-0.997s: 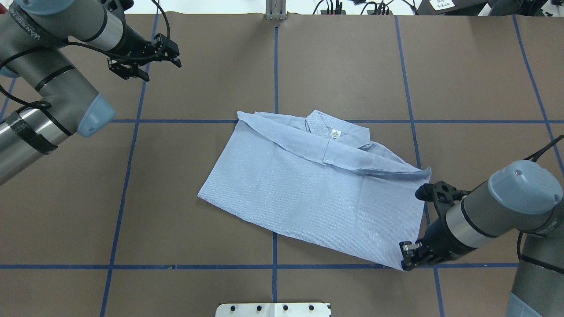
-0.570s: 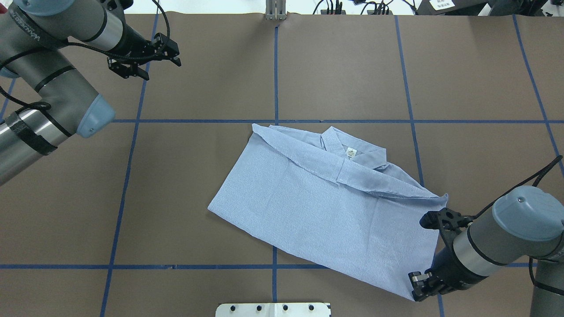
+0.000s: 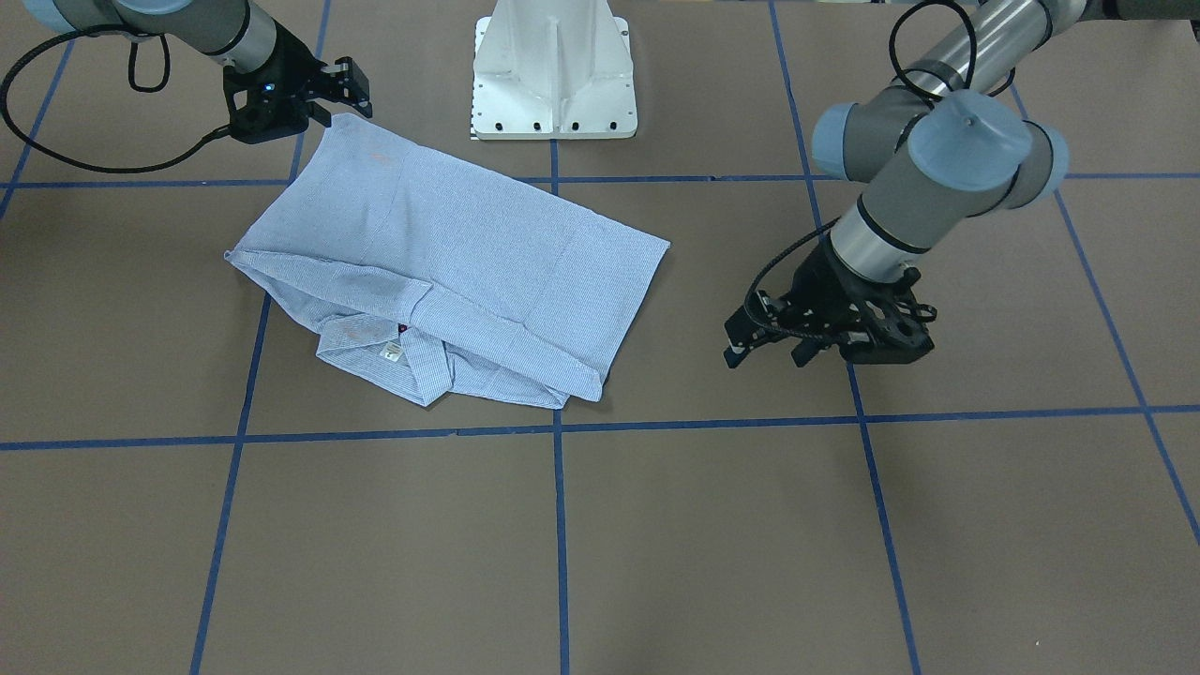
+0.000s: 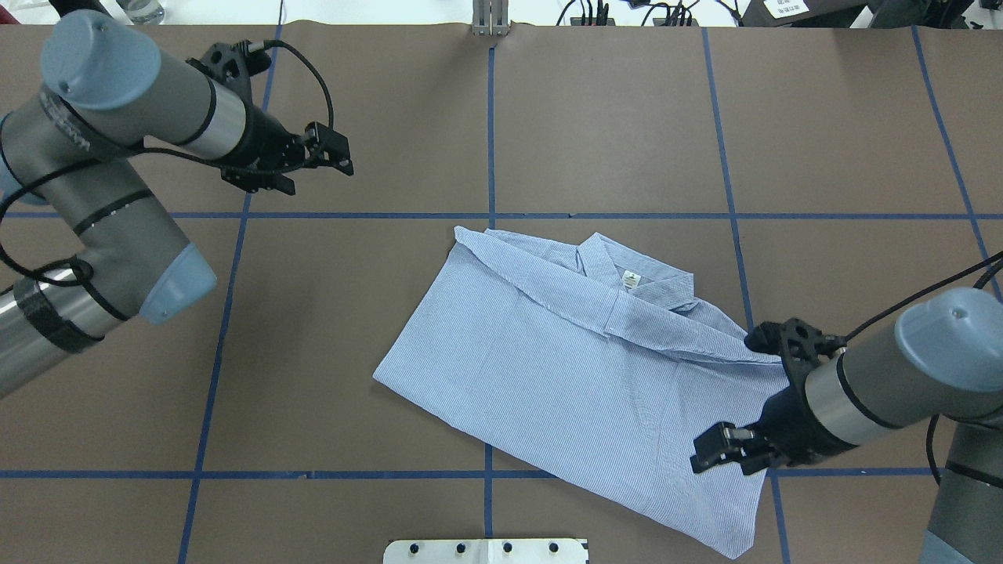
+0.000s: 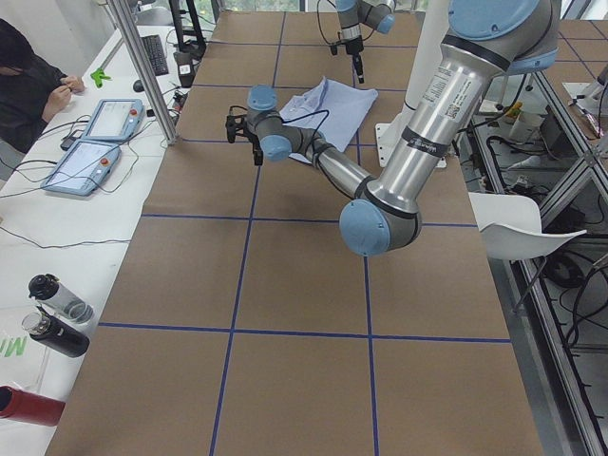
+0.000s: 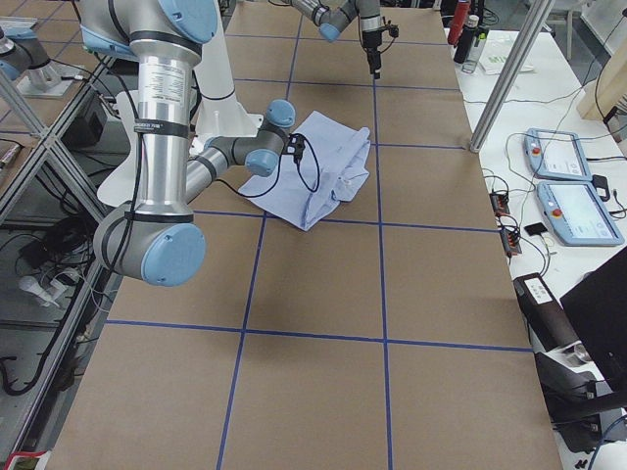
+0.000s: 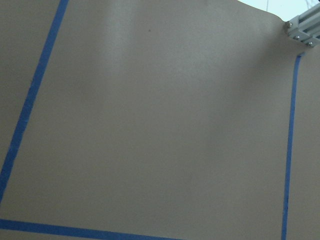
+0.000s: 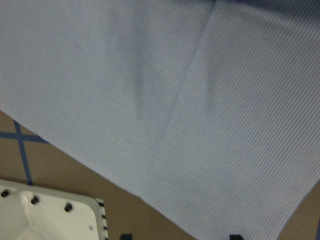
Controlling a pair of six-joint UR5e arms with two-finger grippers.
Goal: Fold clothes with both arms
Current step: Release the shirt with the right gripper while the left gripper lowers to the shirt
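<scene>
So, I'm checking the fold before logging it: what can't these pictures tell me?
- Right gripper's exact height above the shirt: overhead view gives no height; its wrist view shows mostly cloth.
- How the sleeves lie: hidden inside the folded layers, every view.
- Neck label print: too small.
- Left gripper: absent from its wrist view, which shows only table.

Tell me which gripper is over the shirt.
The right gripper: it hangs above an edge of the shirt, while the left gripper is over bare table.
</scene>
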